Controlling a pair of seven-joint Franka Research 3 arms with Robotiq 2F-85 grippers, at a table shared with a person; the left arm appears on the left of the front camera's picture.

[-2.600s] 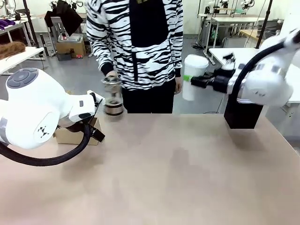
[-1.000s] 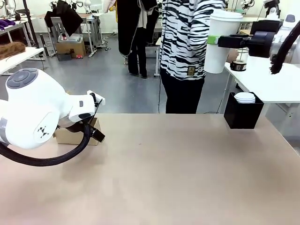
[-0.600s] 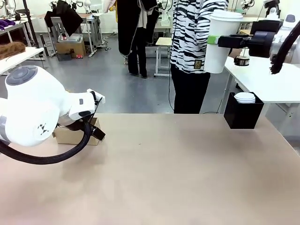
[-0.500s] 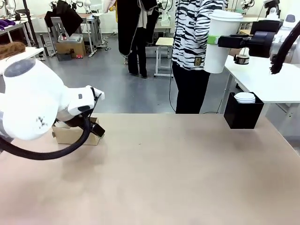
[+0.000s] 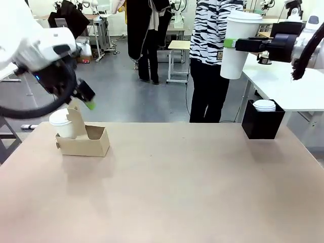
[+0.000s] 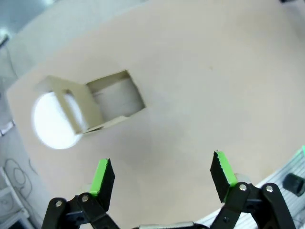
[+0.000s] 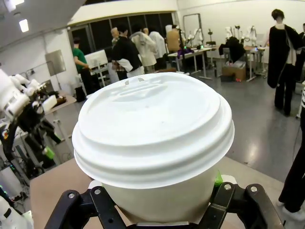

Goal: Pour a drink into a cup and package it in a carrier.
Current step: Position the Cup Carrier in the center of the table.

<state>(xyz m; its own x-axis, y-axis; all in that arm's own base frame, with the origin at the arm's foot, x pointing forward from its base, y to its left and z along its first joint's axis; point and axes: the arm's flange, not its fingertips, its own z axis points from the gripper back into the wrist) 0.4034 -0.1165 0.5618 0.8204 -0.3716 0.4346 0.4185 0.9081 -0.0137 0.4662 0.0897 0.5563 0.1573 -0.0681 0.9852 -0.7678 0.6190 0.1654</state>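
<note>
Cup lidded, pinched by right fingers high beyond tabletop's far right edge | left fingers spread above carrier | step: packaging | next: lower into free hole

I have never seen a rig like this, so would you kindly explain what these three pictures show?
Two white robot arms work at a shared table. The wide picture comes from a fixed camera between them, looking across the table. The other two come from cameras on each wrist, looking along the fingers. The left end effector is open and empty, hanging above the table near a brown cardboard carrier that has one lidded cup seated in it; its other hole is empty. The right end effector, up high, is shut on a second lidded white cup. A black box holding loose lids stands at the table's far right edge.
</note>
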